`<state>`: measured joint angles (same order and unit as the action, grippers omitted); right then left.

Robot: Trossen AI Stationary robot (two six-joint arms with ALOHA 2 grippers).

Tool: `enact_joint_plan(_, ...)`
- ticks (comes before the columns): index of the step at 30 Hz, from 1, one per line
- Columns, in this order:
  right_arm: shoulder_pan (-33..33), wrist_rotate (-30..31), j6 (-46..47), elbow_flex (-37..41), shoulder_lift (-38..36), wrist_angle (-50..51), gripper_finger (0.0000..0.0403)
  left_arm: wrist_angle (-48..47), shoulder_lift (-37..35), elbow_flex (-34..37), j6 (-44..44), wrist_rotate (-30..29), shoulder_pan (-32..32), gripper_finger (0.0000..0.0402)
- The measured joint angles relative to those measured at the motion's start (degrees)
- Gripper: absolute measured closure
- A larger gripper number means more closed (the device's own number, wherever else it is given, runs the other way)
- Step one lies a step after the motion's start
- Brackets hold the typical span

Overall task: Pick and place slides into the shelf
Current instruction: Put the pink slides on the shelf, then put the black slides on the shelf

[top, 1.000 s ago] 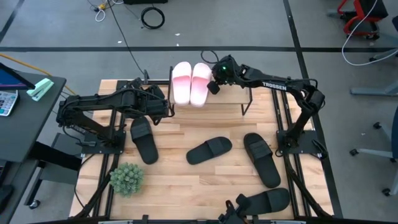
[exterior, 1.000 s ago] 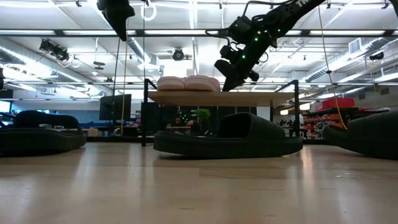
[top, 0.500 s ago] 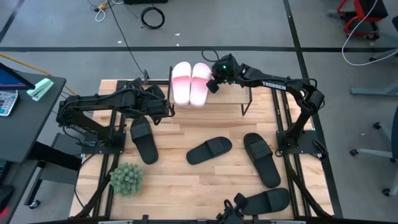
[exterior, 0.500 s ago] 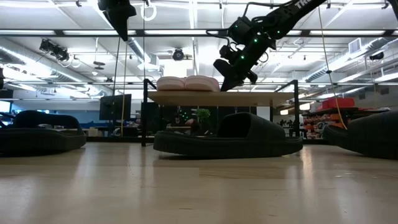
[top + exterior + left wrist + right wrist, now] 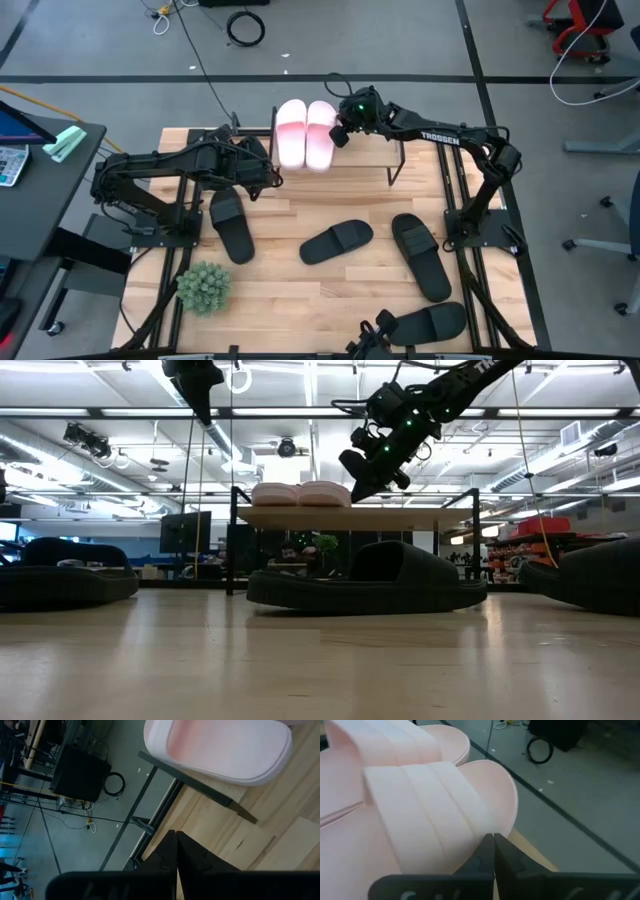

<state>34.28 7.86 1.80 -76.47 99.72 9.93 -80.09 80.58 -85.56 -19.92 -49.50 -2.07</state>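
Note:
Two pale pink slides (image 5: pixel 293 133) (image 5: pixel 322 131) lie side by side, soles down, on the left end of the shelf's plank top (image 5: pixel 400 517). My right gripper (image 5: pixel 340 134) is shut, with its tips at the right-hand pink slide's right side (image 5: pixel 470 825). My left gripper (image 5: pixel 273 178) is shut and empty, in the air left of the shelf and near its front corner. One pink slide also shows in the left wrist view (image 5: pixel 225 745). Several black slides (image 5: pixel 232 225) (image 5: pixel 336 241) (image 5: pixel 420 255) lie on the slatted tabletop. My right gripper's shut fingertips (image 5: pixel 492 842) stand against the right-hand pink slide's outer side edge (image 5: pixel 502 815), beside its strap. They come slanting down from the table's right. The slide lies flat on the shelf top. Whether the tips press on it or only graze it, I cannot tell.
A fourth black slide (image 5: pixel 430 322) lies near the front right edge. A green potted plant (image 5: pixel 204 287) stands at the front left. The shelf's thin black legs (image 5: pixel 395 170) stand at the far middle of the table. The lower tier under the plank shows no slides.
My right gripper has moved a little toward the table's left and slightly up, along the right-hand pink slide's side, staying shut. The right-hand pink slide has shifted a little left on the shelf top, toward the other, which keeps its place.

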Motion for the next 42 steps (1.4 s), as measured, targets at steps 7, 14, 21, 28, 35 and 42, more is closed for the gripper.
enact_joint_plan(7,-1.9,1.7,-0.4,0.0,-2.7,2.2,0.0402,-0.9,0.0,0.0,-1.2,2.6,0.0,0.0366)
enact_joint_plan(14,-12.7,20.0,-9.5,0.0,-10.4,5.9,0.0402,-1.7,0.0,0.0,-9.7,15.7,0.3,0.0366)
enact_joint_plan(21,-27.6,22.1,-4.7,-0.1,-21.8,24.2,0.0402,-2.7,0.0,0.0,-8.9,17.9,3.6,0.0379)
enact_joint_plan(28,-44.2,24.5,17.5,3.1,-27.9,38.3,0.0402,11.7,0.0,8.2,5.8,18.0,9.6,0.0376)
enact_joint_plan(35,-55.6,29.4,36.5,13.8,-26.9,38.1,0.0402,37.4,1.0,24.9,31.3,18.1,12.0,0.035)
enact_joint_plan(42,-60.6,30.3,53.9,18.3,-25.9,38.1,0.0402,68.3,1.0,36.2,55.8,18.4,13.0,0.0277)
